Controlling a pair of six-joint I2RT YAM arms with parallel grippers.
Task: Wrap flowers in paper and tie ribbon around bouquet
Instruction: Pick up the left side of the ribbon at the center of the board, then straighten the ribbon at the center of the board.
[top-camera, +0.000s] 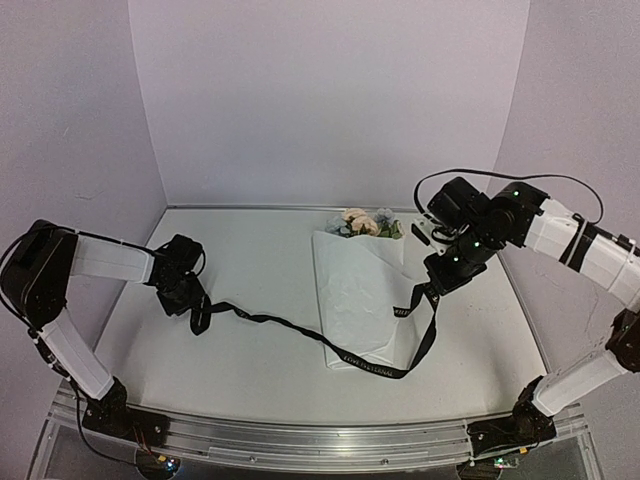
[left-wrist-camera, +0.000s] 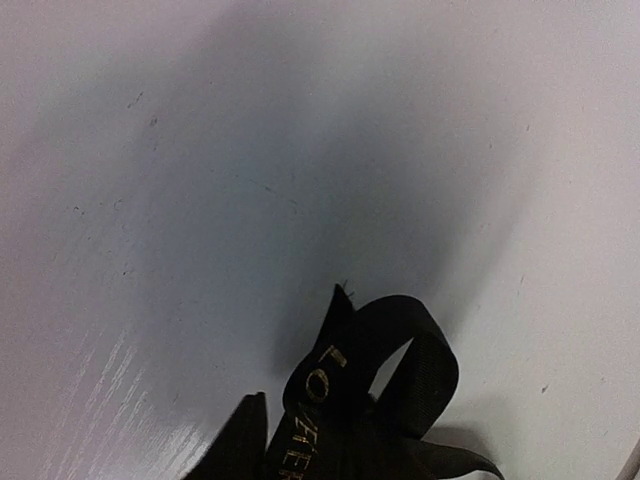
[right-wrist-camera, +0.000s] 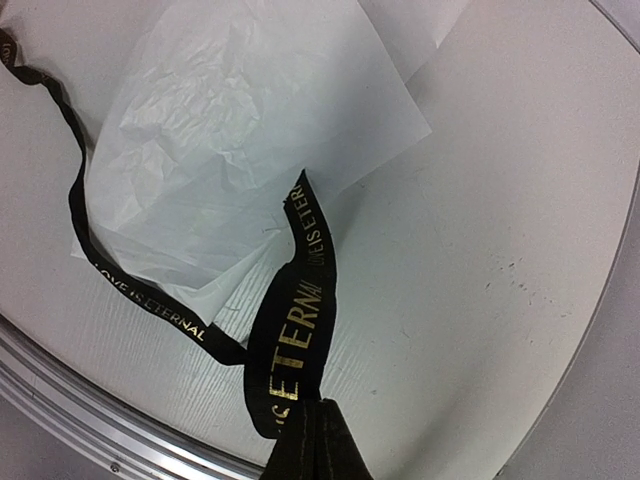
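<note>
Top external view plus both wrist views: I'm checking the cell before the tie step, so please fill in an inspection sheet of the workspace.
Surface: white table, faint scuffs in the wrist views.
Job's things: paper lies folded over the flowers, with the blooms showing at the far end. The ribbon runs loose from the left gripper past the paper's near end up to the right gripper, not tied.
Clutter: nothing seen.
Grippers: left at one ribbon end, grip unclear; right shut on the other end.
Cables: black cable arches above the right arm.
Surroundings: plain pale walls on three sides; metal rail along the near edge.
</note>
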